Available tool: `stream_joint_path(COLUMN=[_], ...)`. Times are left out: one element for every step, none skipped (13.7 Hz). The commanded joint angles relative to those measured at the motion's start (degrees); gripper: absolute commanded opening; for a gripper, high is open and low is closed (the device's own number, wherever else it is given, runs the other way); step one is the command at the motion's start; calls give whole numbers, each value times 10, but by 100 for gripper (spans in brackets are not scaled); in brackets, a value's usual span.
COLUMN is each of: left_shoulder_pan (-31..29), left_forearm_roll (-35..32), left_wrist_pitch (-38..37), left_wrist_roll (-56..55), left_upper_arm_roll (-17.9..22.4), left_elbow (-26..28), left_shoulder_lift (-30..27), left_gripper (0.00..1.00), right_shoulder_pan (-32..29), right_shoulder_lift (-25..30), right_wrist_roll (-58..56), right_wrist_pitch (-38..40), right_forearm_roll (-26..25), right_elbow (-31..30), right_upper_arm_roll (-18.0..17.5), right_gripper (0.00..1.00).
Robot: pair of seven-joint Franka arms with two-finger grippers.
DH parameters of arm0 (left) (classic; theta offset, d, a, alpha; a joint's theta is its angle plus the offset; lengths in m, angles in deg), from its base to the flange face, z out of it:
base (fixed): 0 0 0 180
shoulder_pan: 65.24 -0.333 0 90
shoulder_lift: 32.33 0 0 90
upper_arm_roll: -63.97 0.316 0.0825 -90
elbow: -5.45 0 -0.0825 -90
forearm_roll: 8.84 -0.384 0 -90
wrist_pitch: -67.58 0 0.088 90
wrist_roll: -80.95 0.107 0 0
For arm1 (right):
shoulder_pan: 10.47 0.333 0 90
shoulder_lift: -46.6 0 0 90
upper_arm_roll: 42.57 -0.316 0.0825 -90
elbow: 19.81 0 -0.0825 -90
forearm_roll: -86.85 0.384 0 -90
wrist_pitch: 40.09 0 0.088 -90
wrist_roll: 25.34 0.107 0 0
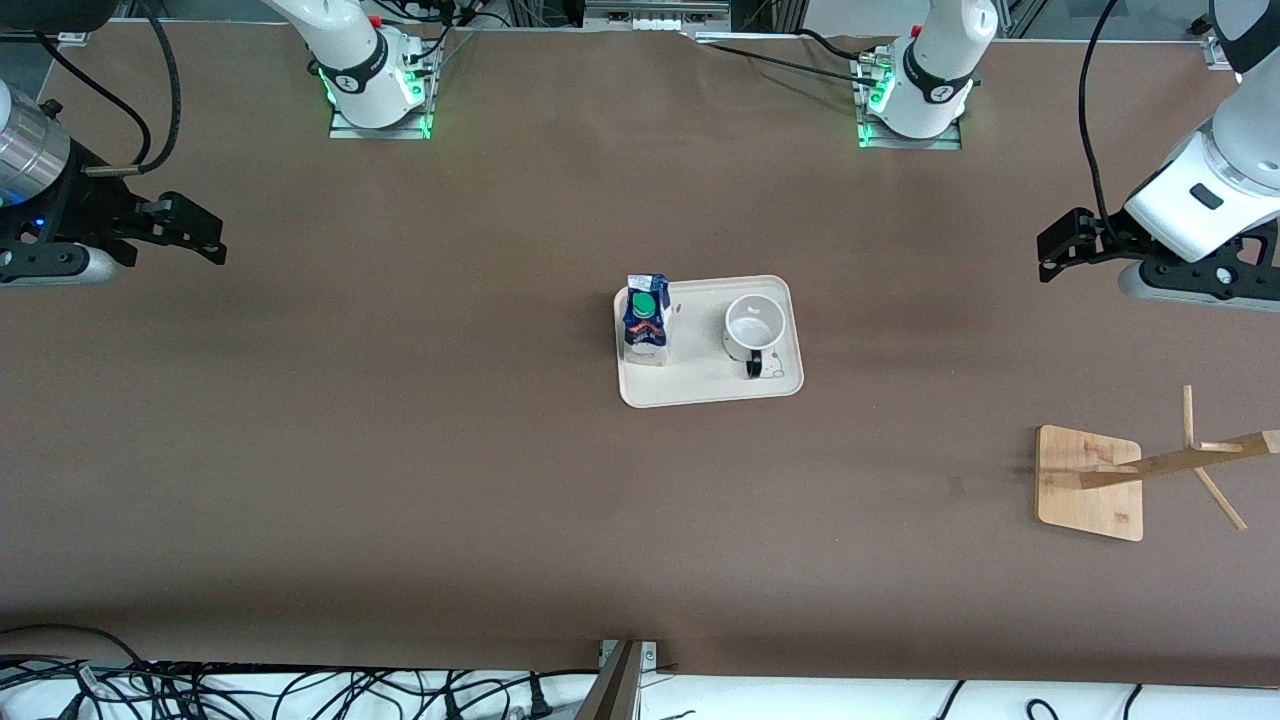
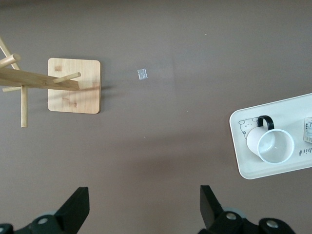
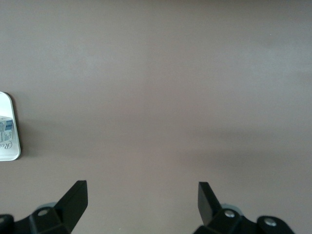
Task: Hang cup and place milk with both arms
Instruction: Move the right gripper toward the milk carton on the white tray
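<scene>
**Both arms waiting wide, cup and milk sitting on the tray**

While the two arms are hanging back at opposite ends of the table (image 1: 400, 480), everything of interest is sitting in the middle. The cream tray (image 1: 700, 390) is lying mid-table, and on it the milk (image 1: 645, 322) is standing upright, green cap showing, at the end toward the right arm. The cup (image 1: 752, 327) is standing mouth up beside it at the end toward the left arm, black handle pointing toward the front camera. Cup and carton are sitting apart, a strip of bare tray between them.

The left gripper (image 1: 1062, 242) is hovering over bare table at the left arm's end, fingers (image 2: 78, 207) spread wide with nothing between them. From its wrist view the cup (image 2: 270, 145) and a corner of the tray (image 2: 239, 122) are showing off to one side, well apart from the fingers. The wooden rack (image 1: 1140, 470) is standing nearer the front camera than this gripper, square base flat and pegged post looking steeply slanted from above. A small scrap (image 2: 142, 74) is lying on the table just beside the base.

The right gripper (image 1: 195, 232) is waiting over open table at the right arm's end, fingers (image 3: 73, 202) also wide apart and holding nothing. Only brown surface is lying between it and the tray edge (image 3: 14, 146).
</scene>
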Motion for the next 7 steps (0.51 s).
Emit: stream_joint_path(left_shoulder_pan=[4,4,4,4,4,4,4], left_forearm_roll=[-14,-14,-14,-14,-14,-14,-14], left_wrist_pitch=[-15,-15,-14,-15,-15,-15,-15], left_wrist_roll=[8,8,8,8,8,8,8], left_upper_arm_roll=[-2,-2,-1,-2,-2,-2,-2], left_elbow=[-24,-24,-24,-24,-25,-24,-24], left_shoulder_lift=[11,11,11,11,11,11,11], left_gripper=[100,100,100,100,100,100,100], right_shoulder_pan=[-2,-2,-2,-2,-2,-3,-6], right_shoulder_lift=[3,3,3,3,3,3,3], right_wrist_roll=[9,9,9,9,9,9,5], right_wrist_pitch=[-2,-2,-1,1,2,1,-3], right_forearm_roll=[28,31,31,30,30,31,35], right_elbow=[5,6,7,8,8,8,7], right_upper_arm_roll=[5,5,5,5,5,7,7], right_gripper=[100,100,100,100,100,100,100])
